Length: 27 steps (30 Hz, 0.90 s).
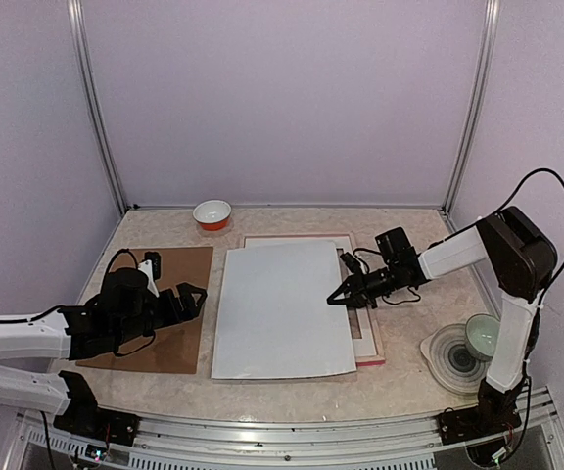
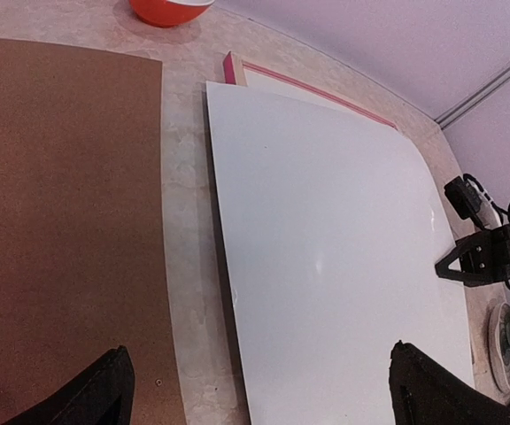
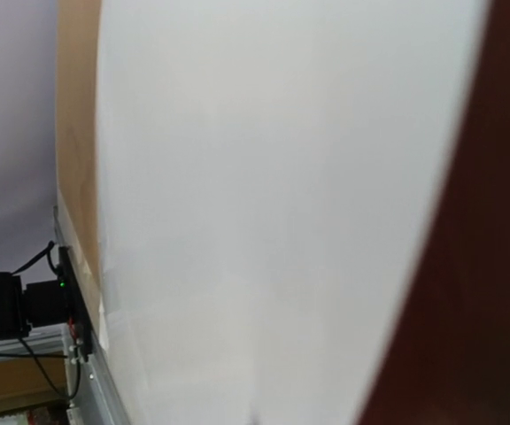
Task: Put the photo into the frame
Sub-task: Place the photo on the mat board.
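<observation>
The photo point(image 1: 282, 308) lies white back up in the middle of the table, over the frame; its right edge curves upward. It fills the left wrist view's right half point(image 2: 326, 248) and the right wrist view point(image 3: 255, 177), where a dark red strip point(image 3: 485, 266) runs along its right side. The pink frame point(image 1: 368, 359) shows only as thin edges beyond the sheet, also a corner point(image 2: 233, 66). My right gripper point(image 1: 333, 297) pinches the photo's right edge; its own fingers are hidden in its wrist view. My left gripper point(image 1: 192, 299) is open above the brown board, left of the photo point(image 2: 264, 381).
A brown backing board point(image 1: 179, 274) lies left of the photo, under my left arm. An orange bowl point(image 1: 212, 213) stands at the back. A ringed plate point(image 1: 448, 357) with a pale cup point(image 1: 483, 335) stands at the right front, by the right arm's base.
</observation>
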Motion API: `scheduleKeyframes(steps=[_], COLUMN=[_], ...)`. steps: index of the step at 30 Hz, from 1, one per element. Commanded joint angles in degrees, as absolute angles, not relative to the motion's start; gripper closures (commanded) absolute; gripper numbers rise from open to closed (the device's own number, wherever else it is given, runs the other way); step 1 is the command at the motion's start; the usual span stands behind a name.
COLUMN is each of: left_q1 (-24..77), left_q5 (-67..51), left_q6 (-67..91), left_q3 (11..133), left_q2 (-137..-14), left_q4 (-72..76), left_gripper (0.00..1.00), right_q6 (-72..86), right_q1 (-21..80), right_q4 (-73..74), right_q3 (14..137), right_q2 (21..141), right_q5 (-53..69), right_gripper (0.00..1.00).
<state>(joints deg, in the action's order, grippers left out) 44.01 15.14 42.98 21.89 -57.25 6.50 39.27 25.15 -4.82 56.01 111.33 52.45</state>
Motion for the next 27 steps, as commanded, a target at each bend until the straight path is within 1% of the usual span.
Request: scheduleKeyframes(steps=[1,9,21,27], left_q1=[43.68,43.21,38.86,37.81], left_q5=[14.42,14.66,14.6,14.53], left_q6=[42.15,41.48,36.36,36.37], left_q3=[20.95,20.86,23.53,23.91], left_q2=[-56.78,-56.3,-53.9,-53.0], left_q4=[6.39,5.79,1.18,0.51], left_gripper=[0.01,0.01,0.01,0.01], right_q6=[36.3,33.4,30.21,29.5], right_q1=[24.14,23.49,22.94,22.68], right_q4=[-1.36,2.27,6.45,7.72], right_q3=[58.23,59.91,63.0,63.9], right_q2=[112.66,113.27,114.22,114.15], right_q5=[50.51,48.72,47.02,46.3], right_gripper=[1.0,1.0,1.0,1.0])
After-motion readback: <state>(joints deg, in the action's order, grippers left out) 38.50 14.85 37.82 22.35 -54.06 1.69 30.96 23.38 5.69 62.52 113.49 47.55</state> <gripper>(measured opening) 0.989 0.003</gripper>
